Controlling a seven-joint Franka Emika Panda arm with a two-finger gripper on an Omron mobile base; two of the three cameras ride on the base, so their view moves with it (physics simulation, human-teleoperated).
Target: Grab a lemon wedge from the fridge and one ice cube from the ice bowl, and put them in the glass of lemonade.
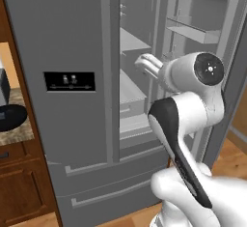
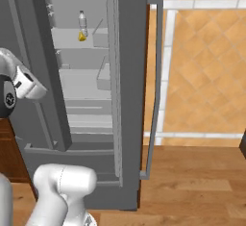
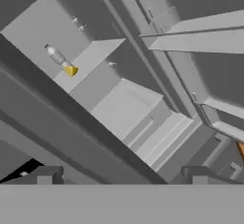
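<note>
Yellow lemon wedge touches a water bottle on the fridge shelf; your released claw could topple that bottle.

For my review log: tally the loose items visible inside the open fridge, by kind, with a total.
Lemon wedge: 1
Water bottle: 1
Total: 2
Both are on the same upper shelf of the fridge, the wedge right beside the bottle.
</note>
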